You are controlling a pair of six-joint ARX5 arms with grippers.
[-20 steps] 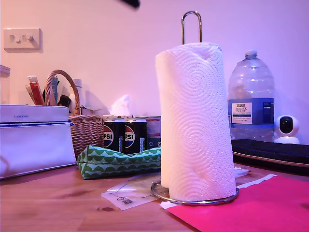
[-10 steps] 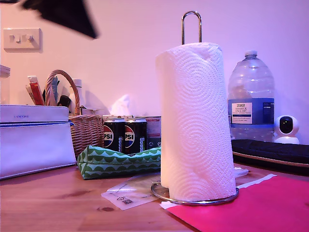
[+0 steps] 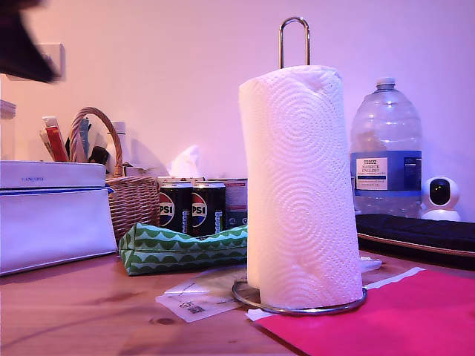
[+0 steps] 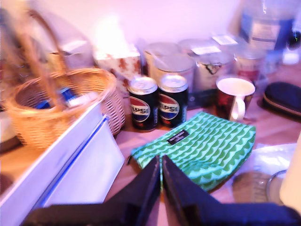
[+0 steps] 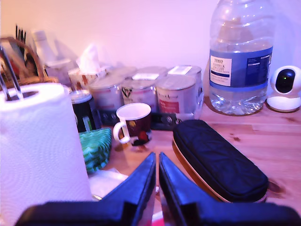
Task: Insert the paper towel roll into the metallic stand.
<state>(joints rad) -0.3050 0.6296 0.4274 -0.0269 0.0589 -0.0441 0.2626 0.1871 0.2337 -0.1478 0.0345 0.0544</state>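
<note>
Pink-purple cast, blurred first wrist view

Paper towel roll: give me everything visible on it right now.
The paper towel roll is a thick white cylinder of embossed paper with a swirl pattern. It stands upright on the metallic stand, whose chrome loop rises out of its core and whose ring base circles its foot. It leans slightly, its top edge uneven. No end effector touches it.

1. You're looking at a home: a wooden table (image 3: pixel 82 311) against a plain wall with a light switch (image 3: pixel 50 52).
2. Household clutter shows it: wicker basket (image 3: pixel 132 199), tissue box (image 4: pixel 118 61), mug (image 5: pixel 134 121), cola cans (image 3: pixel 191 208).
</note>
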